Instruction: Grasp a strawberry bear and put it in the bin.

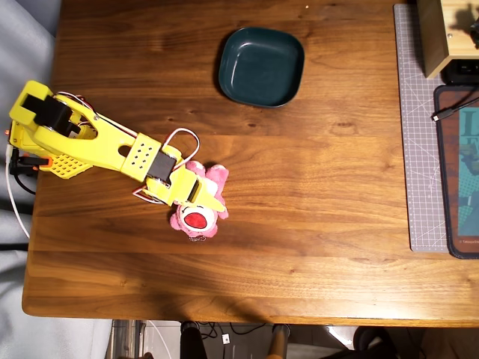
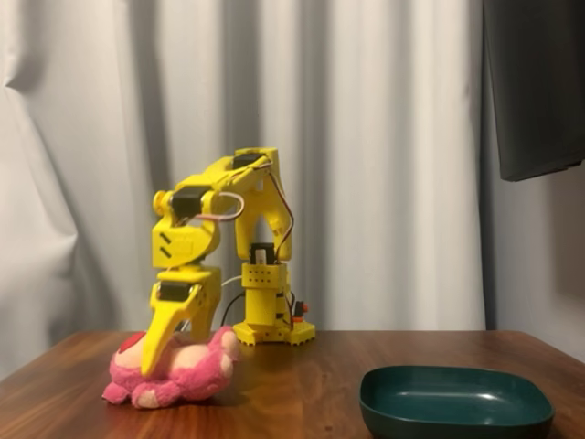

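We see the end effector [image 2: 157, 364] pointing straight down into the bear [image 2: 178, 375], its yellow fingers [image 1: 203, 196] pressed into the pink fur from above. They look to be closing around the plush body, but we cannot tell from either view whether they already grip it. The bear lies on its back on the surface [image 1: 314, 209], its red nose up, still resting there in the fixed view, so we judge the lift has not begun. Coming in from above suits a soft toy, since the fur gives way and lets the fingers sink around it. The bin [image 1: 261, 66] sits empty and well apart, farther up and to the right in the overhead view, leaving a clear path for the carry.
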Robot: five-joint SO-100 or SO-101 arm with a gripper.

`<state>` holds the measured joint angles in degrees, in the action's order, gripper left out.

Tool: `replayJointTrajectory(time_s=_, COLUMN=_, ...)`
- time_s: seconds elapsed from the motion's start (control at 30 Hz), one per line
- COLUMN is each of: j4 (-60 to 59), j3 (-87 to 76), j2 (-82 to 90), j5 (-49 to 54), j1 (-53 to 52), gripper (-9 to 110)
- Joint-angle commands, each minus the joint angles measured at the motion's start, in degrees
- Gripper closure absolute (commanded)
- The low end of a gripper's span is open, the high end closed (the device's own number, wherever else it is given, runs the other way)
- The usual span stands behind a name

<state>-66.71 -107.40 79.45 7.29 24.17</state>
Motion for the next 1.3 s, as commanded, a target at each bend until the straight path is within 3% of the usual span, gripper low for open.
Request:
replayJointTrajectory(time_s=0.0, j4=0.35, j3=1.67, j2=0.18, j5=-0.26, j1=-0.09, gripper=57)
replayJointTrajectory(time_s=0.23, j4=0.18, j3=1.58, j2=0.18, j5=-0.53, j1=0.0, gripper=60)
replayJointTrajectory(time_s=0.43, j4=-0.09, j3=1.32, j2=0.18, j5=-0.53, j1=-0.09, gripper=92)
replayJointTrajectory(time_s=0.77, j4=0.35, j3=0.88, j2=1.41, j5=-0.62, j1=-1.41, gripper=94)
replayJointTrajectory(time_s=1.03, j4=1.14, j3=-0.18, j2=5.8, j5=-0.62, j1=-2.99, gripper=102)
replayJointTrajectory(time_s=1.27, j4=-7.56, j3=2.55, j2=14.77, j5=-1.32, j1=-13.18, gripper=102)
